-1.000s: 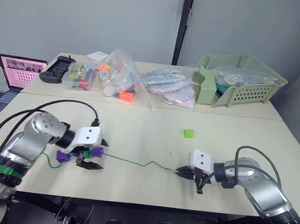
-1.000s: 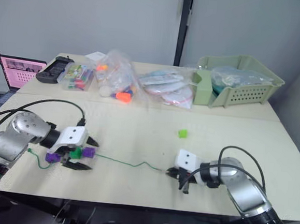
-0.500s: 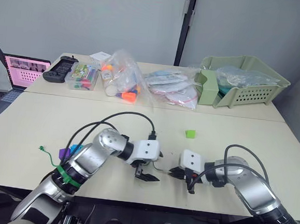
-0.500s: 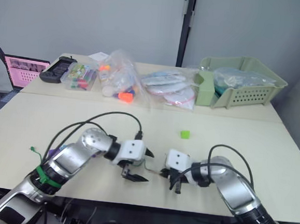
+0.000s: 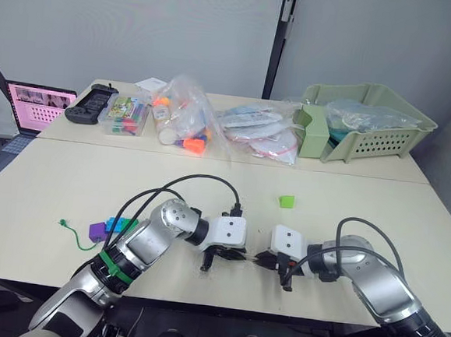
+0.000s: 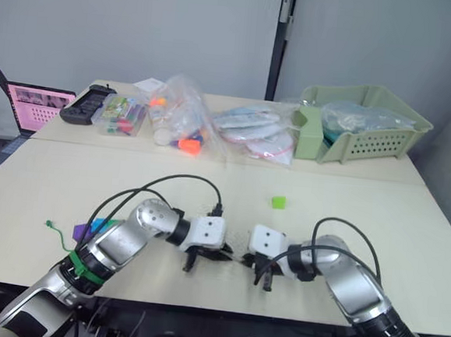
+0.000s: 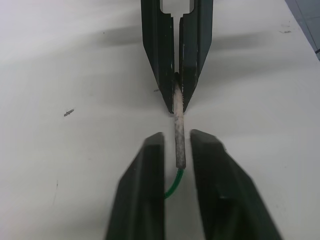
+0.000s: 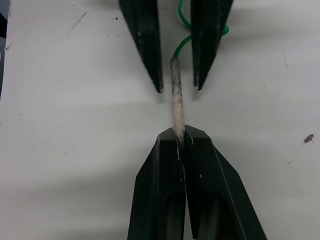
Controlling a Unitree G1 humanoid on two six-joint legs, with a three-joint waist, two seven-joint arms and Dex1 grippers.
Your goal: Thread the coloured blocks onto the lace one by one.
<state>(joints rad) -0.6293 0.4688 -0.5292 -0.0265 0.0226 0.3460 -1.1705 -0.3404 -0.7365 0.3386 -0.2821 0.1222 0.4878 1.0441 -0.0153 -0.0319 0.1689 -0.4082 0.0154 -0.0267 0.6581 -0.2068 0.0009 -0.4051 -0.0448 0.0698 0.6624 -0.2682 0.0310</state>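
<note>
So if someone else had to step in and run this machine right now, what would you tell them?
Right gripper: shut on the stiff pale tip of the thin green lace.
Left gripper: open, its fingers either side of that tip, not yet closed.
Small purple, bright blue and green plastic cubes sit together on the cream table by the lace's far end; whether they are threaded cannot be told.
Lime green cube lies loose.
Left: hand the tip over, thread the lime cube.

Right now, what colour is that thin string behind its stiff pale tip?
Green; the thin string shows best in the right wrist view.
</note>
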